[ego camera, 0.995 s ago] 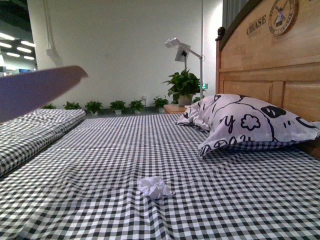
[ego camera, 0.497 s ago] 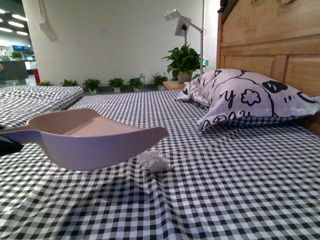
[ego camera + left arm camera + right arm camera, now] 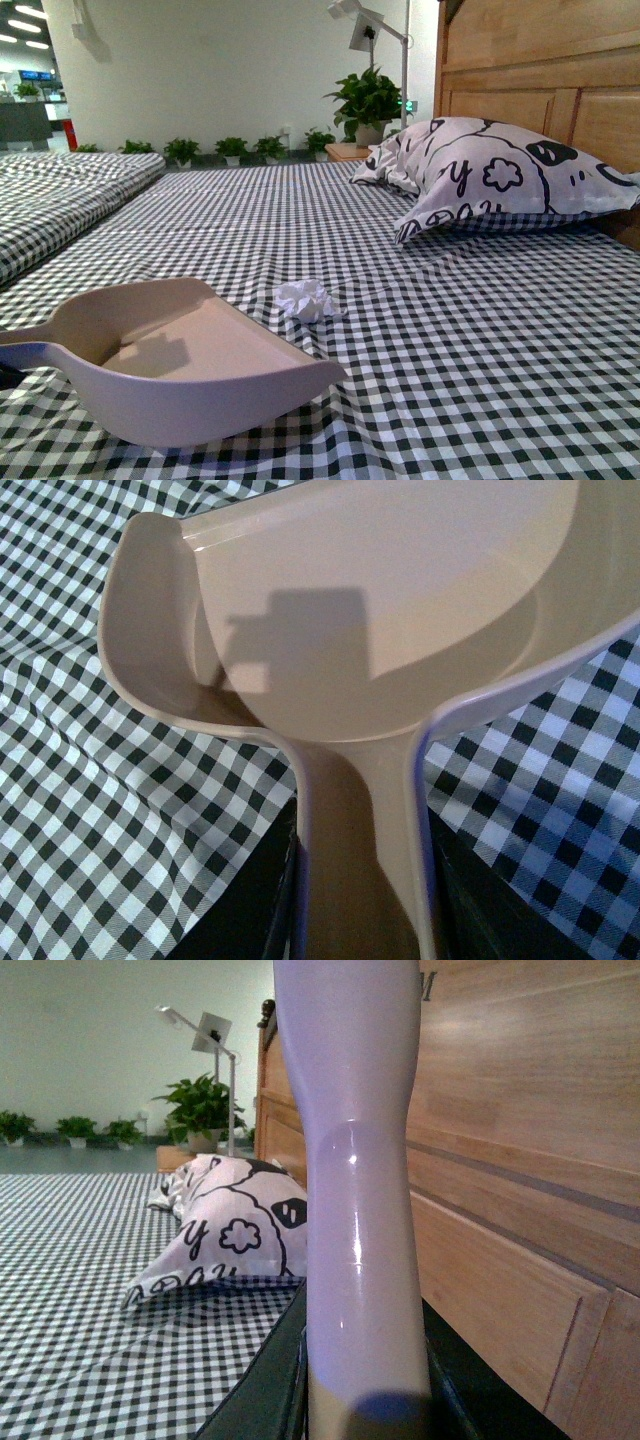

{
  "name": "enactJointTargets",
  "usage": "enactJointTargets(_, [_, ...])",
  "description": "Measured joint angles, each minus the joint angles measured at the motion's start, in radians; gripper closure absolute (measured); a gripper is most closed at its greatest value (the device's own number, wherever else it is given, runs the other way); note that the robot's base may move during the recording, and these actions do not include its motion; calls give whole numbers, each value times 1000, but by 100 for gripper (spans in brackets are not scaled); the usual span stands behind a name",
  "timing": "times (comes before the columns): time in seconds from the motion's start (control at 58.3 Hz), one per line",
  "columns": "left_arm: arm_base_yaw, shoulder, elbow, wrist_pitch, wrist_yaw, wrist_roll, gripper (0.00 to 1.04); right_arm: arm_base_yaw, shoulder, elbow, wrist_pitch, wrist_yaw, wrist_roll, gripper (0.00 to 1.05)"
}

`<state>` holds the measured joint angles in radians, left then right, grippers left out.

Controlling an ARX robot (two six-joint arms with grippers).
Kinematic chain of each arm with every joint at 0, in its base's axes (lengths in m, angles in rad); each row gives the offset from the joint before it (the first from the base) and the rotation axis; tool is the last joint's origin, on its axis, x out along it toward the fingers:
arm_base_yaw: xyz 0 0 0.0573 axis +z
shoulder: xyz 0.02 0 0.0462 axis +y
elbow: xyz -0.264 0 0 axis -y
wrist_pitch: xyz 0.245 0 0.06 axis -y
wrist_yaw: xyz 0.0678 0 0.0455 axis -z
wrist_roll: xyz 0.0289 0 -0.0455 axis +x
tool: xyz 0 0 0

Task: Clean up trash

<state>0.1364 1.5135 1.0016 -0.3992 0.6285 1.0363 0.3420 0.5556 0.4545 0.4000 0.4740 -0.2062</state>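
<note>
The trash [image 3: 305,299], a small crumpled ball of white paper, lies on the black-and-white checked bedsheet [image 3: 480,340] in the front view. A pale pinkish-beige dustpan [image 3: 170,355] sits low over the sheet at the near left, its mouth turned toward the trash a short way off. My left gripper [image 3: 360,920] is shut on the dustpan [image 3: 380,630] by its handle; the pan is empty. My right gripper [image 3: 365,1400] is shut on the brush handle [image 3: 355,1190], which stands upright; the bristles are out of view. Only the tip of my left gripper shows in the front view.
A white pillow [image 3: 490,180] with black cartoon prints leans against the wooden headboard [image 3: 540,80] at the right. A folded checked quilt [image 3: 60,200] lies to the left. Potted plants [image 3: 365,100] and a lamp [image 3: 365,25] stand along the far wall.
The dustpan has come down from high at the left to low over the sheet near the front, its mouth now short of the trash. The front view has tilted downward.
</note>
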Motion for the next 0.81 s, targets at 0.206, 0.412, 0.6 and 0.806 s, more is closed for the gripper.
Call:
enactJointTargets(0.206, [8,46,-6,39,-6,35,76,0,0,0,0,0,0,84])
enactJointTargets(0.412, [8,100,-5,87,-3,55,76,0,0,0,0,0,0,84])
enactJointTargets(0.6, [8,144,20,114,-1,69,76,0,0,0,0,0,0,84])
enactJointTargets(0.806, [10,182,51,114,-4,99,76,0,0,0,0,0,0,84])
